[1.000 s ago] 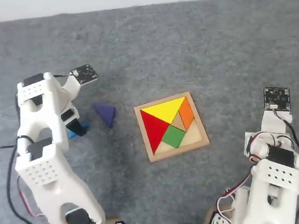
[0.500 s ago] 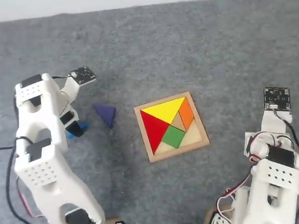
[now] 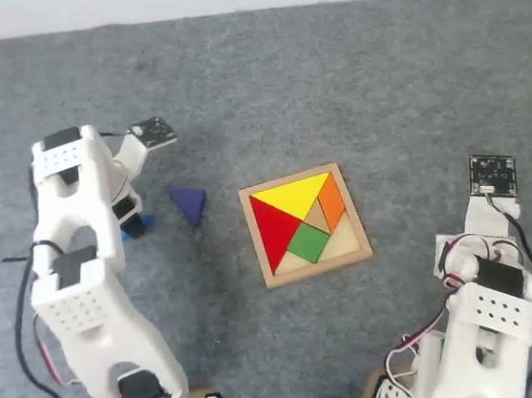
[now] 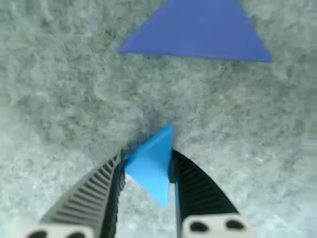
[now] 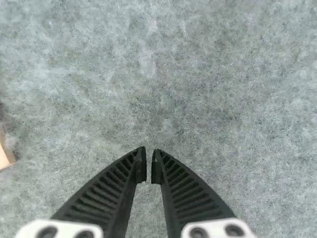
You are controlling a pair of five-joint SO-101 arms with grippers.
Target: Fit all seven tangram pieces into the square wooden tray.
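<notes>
Pinching the light blue piece (image 4: 151,171) on edge in the left gripper (image 4: 147,157), far left on the carpet (image 3: 349,84) and well apart from the tray (image 3: 344,241). Having just closed on the piece and only now beginning to move, so probably gripping firmly and starting the lift rather than settling. Leaving the dark blue triangle (image 3: 190,205) flat on the carpet just to the right, unmoved since a second ago. Further right, holding the yellow triangle (image 3: 295,198), red triangle (image 3: 272,232), green square (image 3: 307,242) and orange piece (image 3: 332,201) in the tray as before, with a tan triangle at the centre and bare wood showing along the near right side. Needing, by that, the pinched piece carried rightward into a gap and turned to fit. Far right, keeping the right gripper (image 5: 146,166) pressed together on nothing, over bare carpet beside the tray.
</notes>
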